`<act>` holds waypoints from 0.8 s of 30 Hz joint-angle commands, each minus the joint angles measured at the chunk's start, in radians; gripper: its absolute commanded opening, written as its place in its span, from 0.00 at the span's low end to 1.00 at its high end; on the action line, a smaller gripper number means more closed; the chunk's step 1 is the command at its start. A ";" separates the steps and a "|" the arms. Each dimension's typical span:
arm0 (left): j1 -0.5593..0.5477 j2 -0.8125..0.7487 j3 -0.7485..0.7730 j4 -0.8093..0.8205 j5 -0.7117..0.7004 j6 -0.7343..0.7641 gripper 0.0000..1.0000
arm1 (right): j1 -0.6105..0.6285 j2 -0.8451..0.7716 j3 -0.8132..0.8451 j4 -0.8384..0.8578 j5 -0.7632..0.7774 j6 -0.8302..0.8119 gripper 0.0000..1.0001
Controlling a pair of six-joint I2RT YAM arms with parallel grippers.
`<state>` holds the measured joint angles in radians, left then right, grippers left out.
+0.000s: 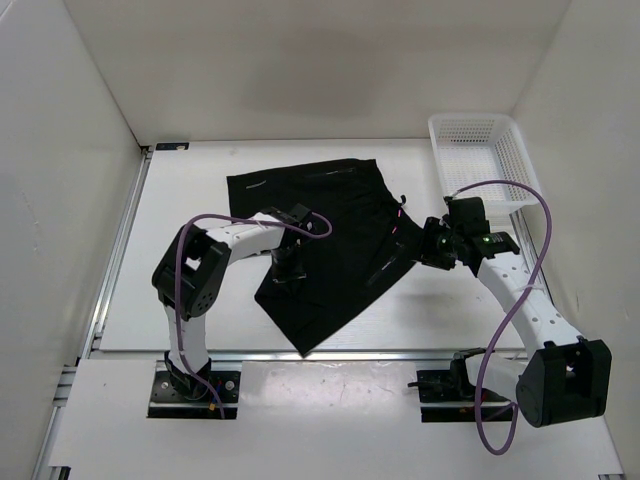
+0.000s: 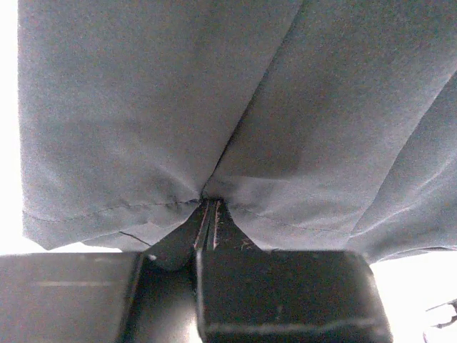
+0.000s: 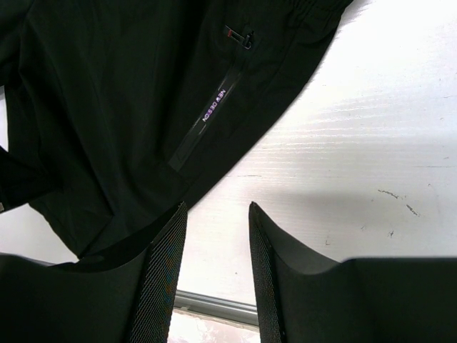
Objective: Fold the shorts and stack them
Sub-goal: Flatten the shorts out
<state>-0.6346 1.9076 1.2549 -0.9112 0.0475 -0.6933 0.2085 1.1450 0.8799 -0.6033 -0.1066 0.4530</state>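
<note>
Shorts [image 1: 340,215] in tightly closed left gripper [image 2: 210,213]

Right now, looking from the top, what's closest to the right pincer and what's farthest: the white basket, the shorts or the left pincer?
From the right pincer:
1. The shorts, right beside it on its left.
2. The white basket, beyond it at the far right corner.
3. The left pincer, across the shorts on the left.

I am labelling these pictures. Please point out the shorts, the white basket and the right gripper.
shorts [image 1: 340,215]: top external view, flat middle of the fabric.
white basket [image 1: 470,119]: top external view, its far rim.
right gripper [image 3: 214,209]: right wrist view, midway between its open fingertips.
</note>
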 commanded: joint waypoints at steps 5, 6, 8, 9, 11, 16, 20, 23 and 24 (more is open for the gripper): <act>-0.008 -0.087 0.096 -0.098 -0.126 -0.009 0.10 | -0.006 -0.021 0.036 -0.007 0.008 -0.017 0.46; -0.008 -0.099 0.107 -0.116 -0.136 -0.009 0.10 | -0.006 -0.021 0.036 -0.007 0.008 -0.017 0.46; -0.008 -0.131 0.127 -0.162 -0.170 -0.018 0.10 | -0.006 -0.021 0.036 -0.007 0.008 -0.017 0.46; -0.008 -0.140 0.136 -0.173 -0.179 -0.018 0.10 | -0.006 -0.021 0.036 -0.007 0.008 -0.017 0.46; -0.008 -0.162 0.150 -0.190 -0.192 -0.018 0.10 | -0.006 -0.021 0.036 -0.007 0.008 -0.017 0.46; 0.024 -0.171 0.163 -0.212 -0.227 -0.028 0.10 | -0.006 -0.021 0.036 -0.007 0.008 -0.027 0.46; 0.036 -0.157 0.135 -0.143 -0.103 0.034 0.28 | -0.006 -0.011 0.036 -0.007 0.008 -0.027 0.46; 0.016 -0.125 0.112 -0.118 -0.089 0.034 0.50 | -0.006 -0.011 0.036 -0.007 0.008 -0.027 0.46; 0.016 -0.099 0.103 -0.092 -0.080 0.034 0.55 | -0.006 -0.011 0.036 -0.007 0.008 -0.027 0.46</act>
<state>-0.6056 1.7821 1.3842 -1.0561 -0.0814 -0.6724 0.2070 1.1450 0.8806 -0.6033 -0.1062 0.4397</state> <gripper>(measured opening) 0.521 0.453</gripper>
